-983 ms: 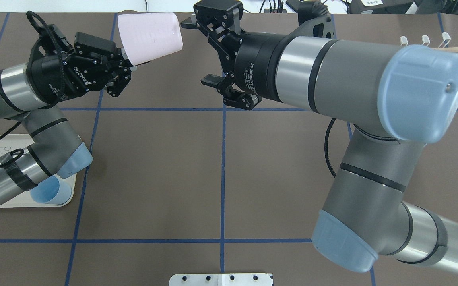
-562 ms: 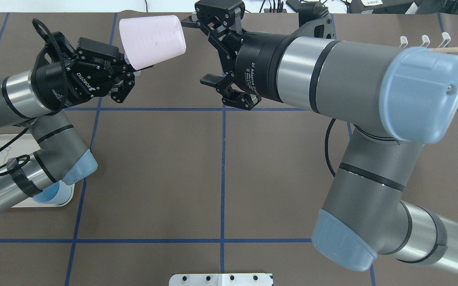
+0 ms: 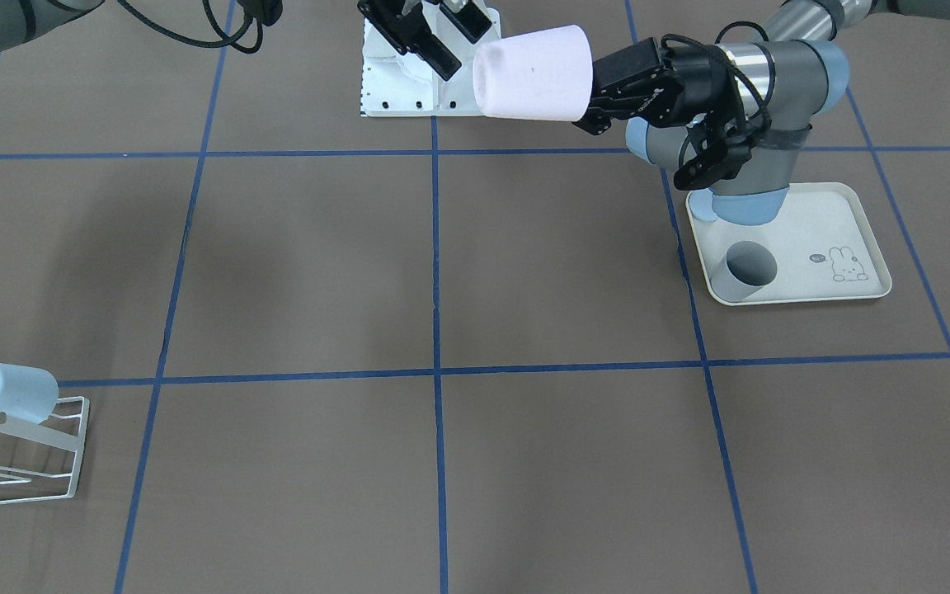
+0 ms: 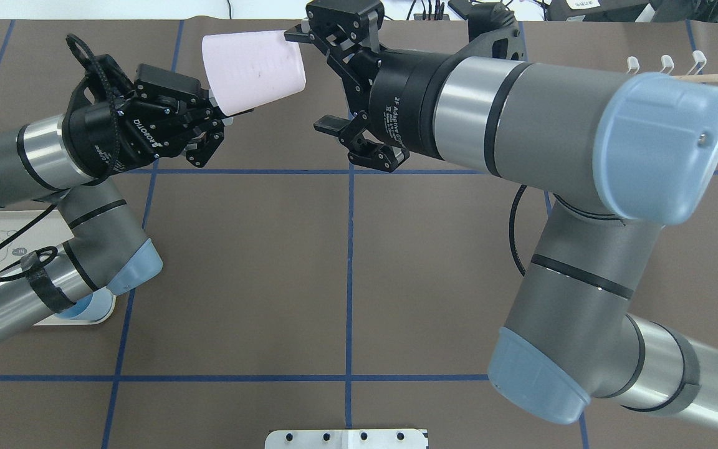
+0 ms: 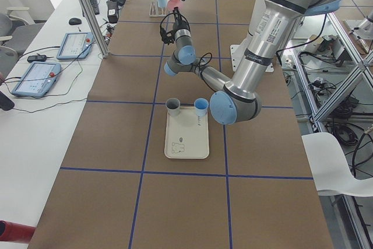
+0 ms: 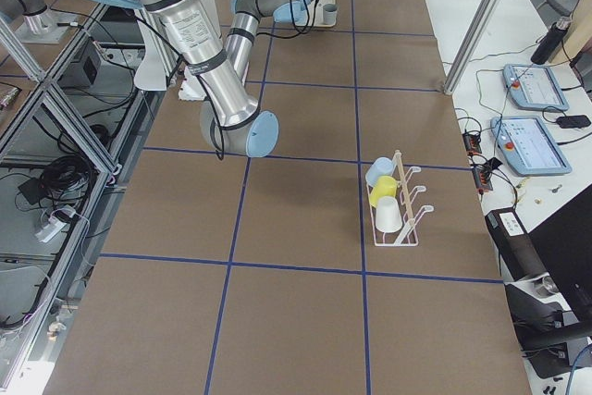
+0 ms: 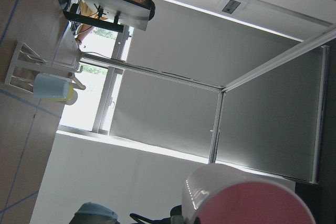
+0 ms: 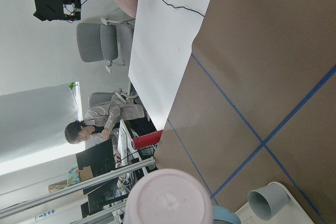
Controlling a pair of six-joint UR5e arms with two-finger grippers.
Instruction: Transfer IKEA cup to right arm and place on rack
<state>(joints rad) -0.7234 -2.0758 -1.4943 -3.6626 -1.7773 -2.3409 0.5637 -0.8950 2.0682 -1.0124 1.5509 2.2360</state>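
Observation:
The pink IKEA cup [image 4: 253, 67] hangs on its side above the table's far middle, its closed end pointing at the right arm. My left gripper [image 4: 217, 112] is shut on its rim. My right gripper [image 4: 304, 81] is open, and the cup's closed end sits just inside its spread fingers; its upper finger [image 4: 293, 37] lies by the cup's corner. From the front, the cup [image 3: 533, 73] lies between the left gripper [image 3: 599, 92] and the right gripper [image 3: 454, 45]. The right wrist view shows the cup's base [image 8: 168, 198]. The white wire rack [image 3: 25, 445] stands far off at the right end.
The rack [image 6: 398, 215] carries a blue [image 6: 377, 173], a yellow [image 6: 382, 191] and a white cup [image 6: 388, 216]. A cream tray [image 3: 813, 239] under the left arm holds a grey cup [image 3: 747, 268] and a blue cup [image 5: 201, 105]. A person sits beyond the table's end.
My left arm has carried the pink cup to the right, bringing its closed end between the right gripper's fingers. The right gripper has stayed open and nearly still.

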